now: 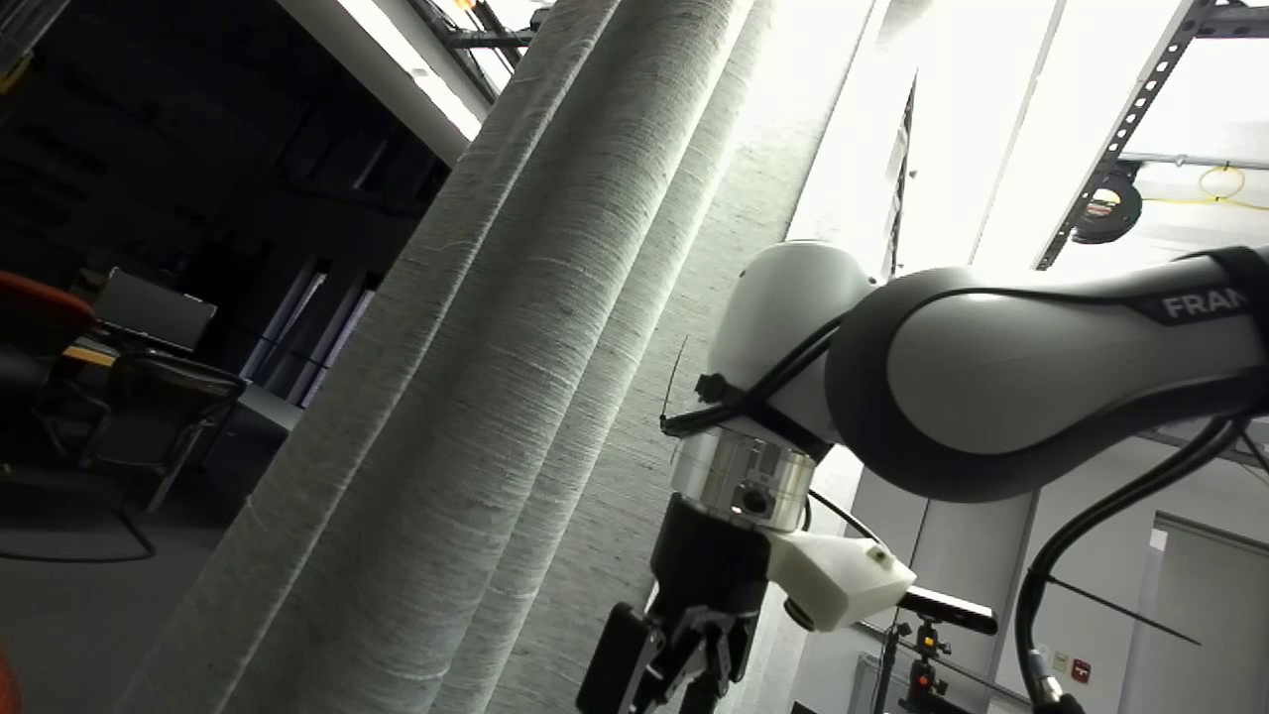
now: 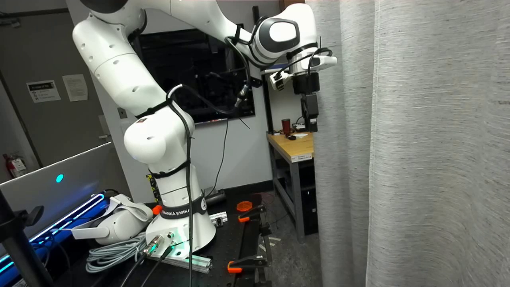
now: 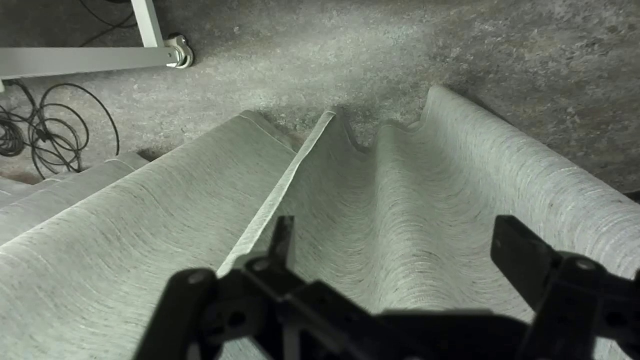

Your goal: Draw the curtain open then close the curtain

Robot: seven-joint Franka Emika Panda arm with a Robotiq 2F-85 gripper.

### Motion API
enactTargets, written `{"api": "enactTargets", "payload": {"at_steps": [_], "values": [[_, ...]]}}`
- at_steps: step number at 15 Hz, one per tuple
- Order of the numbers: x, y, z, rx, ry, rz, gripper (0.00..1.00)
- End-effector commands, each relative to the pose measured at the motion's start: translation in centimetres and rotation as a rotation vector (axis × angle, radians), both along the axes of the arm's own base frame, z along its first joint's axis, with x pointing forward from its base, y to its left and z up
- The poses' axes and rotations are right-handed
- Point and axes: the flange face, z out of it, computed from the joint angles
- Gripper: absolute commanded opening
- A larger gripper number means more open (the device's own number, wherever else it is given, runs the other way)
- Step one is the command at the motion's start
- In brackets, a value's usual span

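The curtain (image 1: 516, 327) is a very large pale grey-white fabric sheet hanging in tall vertical folds. In an exterior view it fills the right side (image 2: 430, 143). In the wrist view its folds (image 3: 410, 200) run down to a hem above the floor, and a light seamed edge (image 3: 280, 195) shows left of centre. My gripper (image 3: 395, 235) points down with its two black fingers wide apart, nothing visible held between them. A fold of the curtain lies below and behind the gap. The gripper is beside the curtain in both exterior views (image 1: 664, 664) (image 2: 310, 113); whether it touches the fabric cannot be told.
A wooden-topped table (image 2: 293, 145) with a red cup (image 2: 286, 126) stands behind the gripper. A wheeled white frame (image 3: 90, 60) and coiled black cables (image 3: 55, 132) are on the floor near the curtain's hem. A chair (image 1: 164, 407) stands beyond the curtain.
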Motion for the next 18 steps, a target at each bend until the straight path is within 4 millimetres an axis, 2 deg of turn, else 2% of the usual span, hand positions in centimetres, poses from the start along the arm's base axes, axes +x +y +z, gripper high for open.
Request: {"api": "enactTargets", "payload": {"at_steps": [1,7,12,18], "values": [[0.0,0.0,0.0,0.000,0.001,0.000,1.00],[0.0,1.1,0.1,0.003,0.002,0.045,1.00],[-1.0,3.9,0.6,0.033,-0.002,0.199,1.00],[-1.3,6.9,1.7,0.111,0.003,0.359,1.00]]}}
